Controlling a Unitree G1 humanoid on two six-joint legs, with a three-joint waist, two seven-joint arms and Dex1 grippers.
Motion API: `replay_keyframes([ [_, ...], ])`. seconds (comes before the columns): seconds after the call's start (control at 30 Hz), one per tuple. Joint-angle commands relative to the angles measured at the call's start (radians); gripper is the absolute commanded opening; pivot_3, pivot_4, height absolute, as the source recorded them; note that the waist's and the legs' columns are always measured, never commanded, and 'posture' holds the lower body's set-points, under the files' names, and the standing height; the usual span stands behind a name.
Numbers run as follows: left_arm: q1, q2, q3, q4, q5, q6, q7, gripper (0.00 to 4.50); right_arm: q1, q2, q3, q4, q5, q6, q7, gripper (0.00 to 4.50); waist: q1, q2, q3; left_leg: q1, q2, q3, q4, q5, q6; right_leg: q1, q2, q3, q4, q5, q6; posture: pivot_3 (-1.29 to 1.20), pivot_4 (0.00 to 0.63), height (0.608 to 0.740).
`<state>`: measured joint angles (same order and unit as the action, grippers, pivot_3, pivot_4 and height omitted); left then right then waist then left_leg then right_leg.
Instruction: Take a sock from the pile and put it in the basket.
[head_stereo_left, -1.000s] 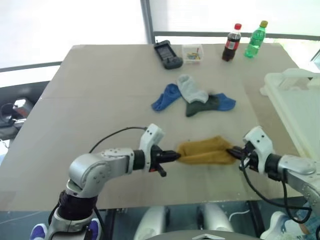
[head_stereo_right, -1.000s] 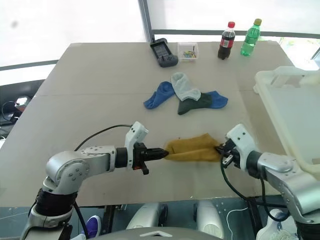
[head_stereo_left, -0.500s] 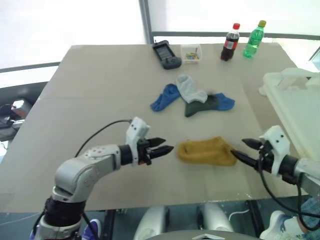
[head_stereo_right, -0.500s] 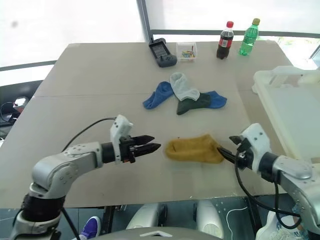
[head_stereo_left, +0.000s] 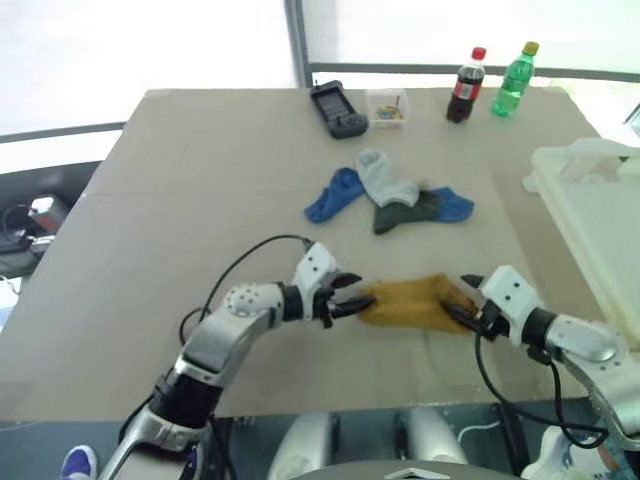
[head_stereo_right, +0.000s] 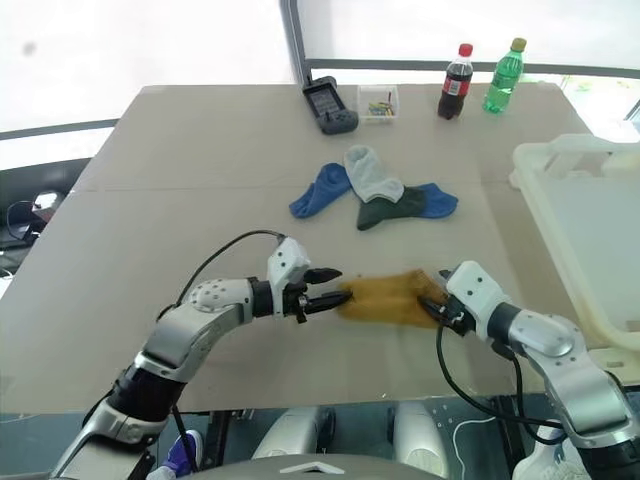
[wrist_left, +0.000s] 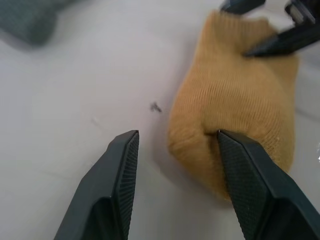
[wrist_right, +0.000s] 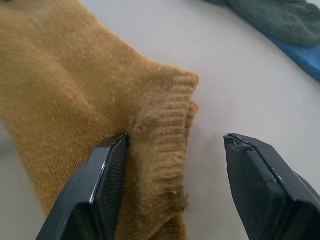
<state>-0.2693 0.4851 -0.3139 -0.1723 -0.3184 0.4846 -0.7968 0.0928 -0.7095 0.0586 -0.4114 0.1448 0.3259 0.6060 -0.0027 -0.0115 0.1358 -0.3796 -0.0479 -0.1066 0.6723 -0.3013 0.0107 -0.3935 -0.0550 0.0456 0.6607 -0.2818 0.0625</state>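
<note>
Mustard sock (head_stereo_left: 415, 302): you have it lying flat near the front edge of the bench (head_stereo_left: 200, 210), a little right of the middle, apart from the pile and between your two grippers
Left gripper (head_stereo_left: 352, 296): your fingers stand parted at the sock's left end; in the left wrist view one finger (wrist_left: 250, 185) touches the rounded toe end and the other rests on the bare bench beside it, so nothing is clamped
Right gripper (head_stereo_left: 459, 302): parted as well, at the sock's right end; in the right wrist view one finger (wrist_right: 107, 175) lies against the ribbed cuff and the other stands clear over bare bench, holding nothing
Pile (head_stereo_left: 390, 195): blue, pale grey and dark green socks overlap around the middle of the bench, farther back than the mustard sock and well apart from it
Basket (head_stereo_left: 595, 215): the white bin sits at the right edge of the bench, its rim and handle in view, well apart from the mustard sock
Back edge: you see a dark handheld device (head_stereo_left: 336, 108), a small clear box (head_stereo_left: 387, 106) just beside it, then a cola bottle (head_stereo_left: 464, 85) and a green bottle (head_stereo_left: 513, 78) toward the back right corner, standing upright close together
</note>
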Motion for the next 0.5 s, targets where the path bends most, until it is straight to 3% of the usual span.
replay_keyframes([
  [0.03,0.036,0.004,0.037,-0.055,-0.025,-0.022,-0.021,2.62,0.025,0.041,-0.094,-0.03,0.085,0.053,-0.009,3.13,0.0,-0.001,0.0,0.0,0.0,0.0,0.0,0.0,0.0,0.001,-0.001,0.0,0.0,0.0,0.0,0.0,0.15,0.74],
  [0.23,0.064,0.04,0.141,-0.171,-0.146,0.066,-0.056,2.62,0.094,0.049,-0.167,-0.149,0.263,0.262,0.028,3.13,0.001,0.0,0.0,0.0,0.001,-0.003,0.0,0.0,0.0,0.0,-0.002,-0.001,0.001,0.0,0.0,0.0,0.15,0.74],
  [0.5,0.055,0.087,0.13,-0.176,-0.124,0.145,-0.038,2.62,0.03,0.065,-0.078,-0.067,0.208,0.321,-0.005,3.13,-0.007,0.0,0.0,0.001,0.001,-0.002,0.0,0.0,0.0,0.001,-0.001,-0.001,0.001,0.0,0.0,0.0,0.15,0.74],
])
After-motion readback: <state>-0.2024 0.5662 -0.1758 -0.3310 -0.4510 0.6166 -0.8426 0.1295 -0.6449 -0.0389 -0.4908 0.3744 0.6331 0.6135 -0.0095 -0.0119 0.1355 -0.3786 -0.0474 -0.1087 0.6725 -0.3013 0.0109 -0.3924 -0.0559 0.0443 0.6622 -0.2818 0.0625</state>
